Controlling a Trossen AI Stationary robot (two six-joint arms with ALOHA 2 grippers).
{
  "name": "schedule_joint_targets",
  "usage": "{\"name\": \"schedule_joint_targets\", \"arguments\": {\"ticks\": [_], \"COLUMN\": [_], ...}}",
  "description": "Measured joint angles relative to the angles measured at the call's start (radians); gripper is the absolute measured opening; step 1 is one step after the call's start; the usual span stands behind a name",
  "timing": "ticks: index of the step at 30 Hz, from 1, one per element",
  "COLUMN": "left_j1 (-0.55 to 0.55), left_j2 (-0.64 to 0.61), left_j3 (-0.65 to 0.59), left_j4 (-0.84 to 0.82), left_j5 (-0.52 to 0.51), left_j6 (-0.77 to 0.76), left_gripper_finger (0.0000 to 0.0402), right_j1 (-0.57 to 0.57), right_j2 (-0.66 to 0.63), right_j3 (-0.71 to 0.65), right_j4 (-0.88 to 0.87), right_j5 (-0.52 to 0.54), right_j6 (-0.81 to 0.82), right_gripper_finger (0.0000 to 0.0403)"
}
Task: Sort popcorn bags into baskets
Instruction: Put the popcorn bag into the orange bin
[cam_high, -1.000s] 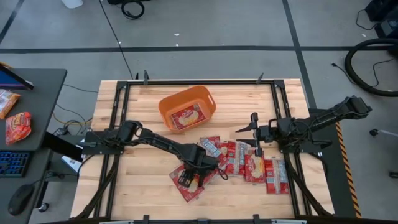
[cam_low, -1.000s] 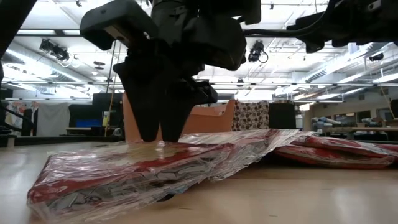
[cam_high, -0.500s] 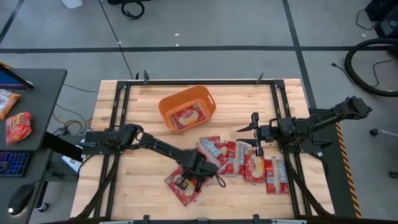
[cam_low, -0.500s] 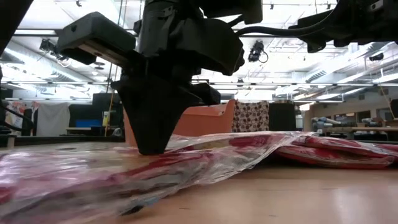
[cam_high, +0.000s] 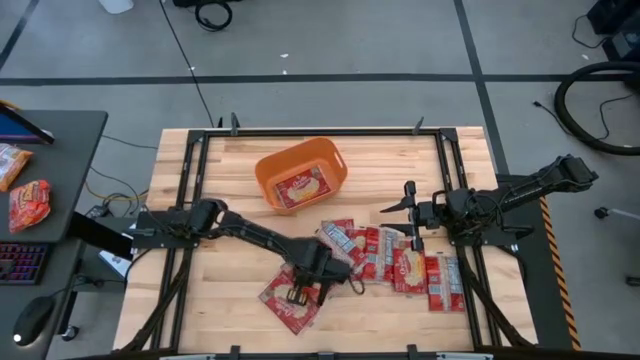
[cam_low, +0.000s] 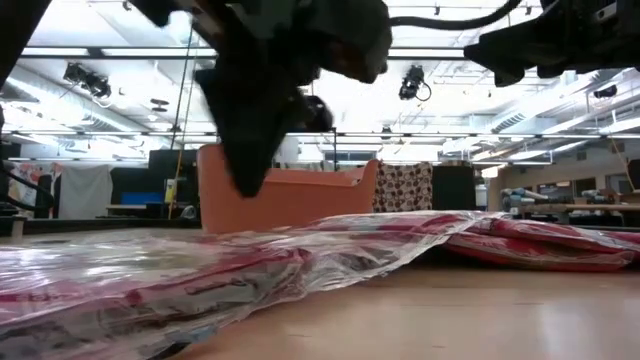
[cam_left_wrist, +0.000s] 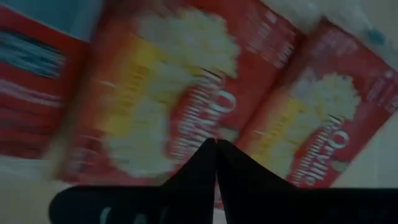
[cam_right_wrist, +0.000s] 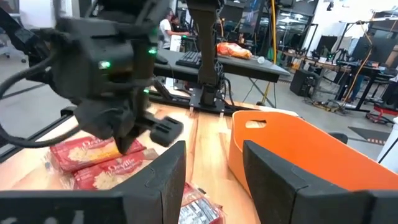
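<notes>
Surveying the wooden table (cam_high: 220, 160), we find it framed by black rails on a grey floor, with a dark desk (cam_high: 55, 150) beside it carrying a keyboard (cam_high: 22, 263) and further red packets. Behind the table the low view shows a workshop hall with ceiling lights.

We note the orange basket (cam_high: 300, 175) at the table's far side with one popcorn bag (cam_high: 302, 186) lying inside it. A row of popcorn bags (cam_high: 400, 262) lies on the table nearer than the basket, and a pair of popcorn bags (cam_high: 290, 300) sits at the left end of that row.

Compared with half a second ago, the left gripper (cam_high: 298, 292) has risen off that pair; in the low view it now hangs clear above the wrapping where it previously pressed down. The pair itself has slid slightly left and toward the table's near edge.

We see the left gripper's fingers (cam_left_wrist: 214, 165) pressed together with nothing between them, directly over the pair. The right gripper (cam_high: 410, 212) waits to the right of the basket, above the row, its fingers (cam_right_wrist: 273, 171) apart and empty.
</notes>
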Motion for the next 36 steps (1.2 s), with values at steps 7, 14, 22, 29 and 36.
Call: {"name": "schedule_joint_targets", "arguments": {"ticks": [7, 14, 22, 29, 36], "left_j1": [-0.122, -0.132, -0.029, 0.063, 0.034], "left_j2": [0.001, -0.006, -0.006, 0.001, -0.005], "left_j3": [-0.039, -0.178, -0.204, -0.158, -0.067], "left_j4": [0.055, 0.153, 0.145, 0.067, -0.003], "left_j5": [0.083, 0.083, -0.080, -0.228, -0.277], "left_j6": [-0.058, -0.186, -0.292, -0.334, -0.236], "left_gripper_finger": [0.0034, 0.0020, 0.0016, 0.0016, 0.0018], "right_j1": [0.000, 0.000, 0.000, 0.000, 0.000], "right_j2": [-0.002, -0.002, -0.002, -0.002, -0.002], "right_j3": [0.000, 0.000, 0.000, 0.000, 0.000], "right_j4": [-0.001, 0.018, 0.019, 0.010, 0.003], "right_j5": [0.000, 0.000, 0.000, 0.000, 0.000], "right_j6": [0.000, 0.001, 0.003, 0.001, 0.001], "right_gripper_finger": [0.0164, 0.0164, 0.0164, 0.0164, 0.0164]}}
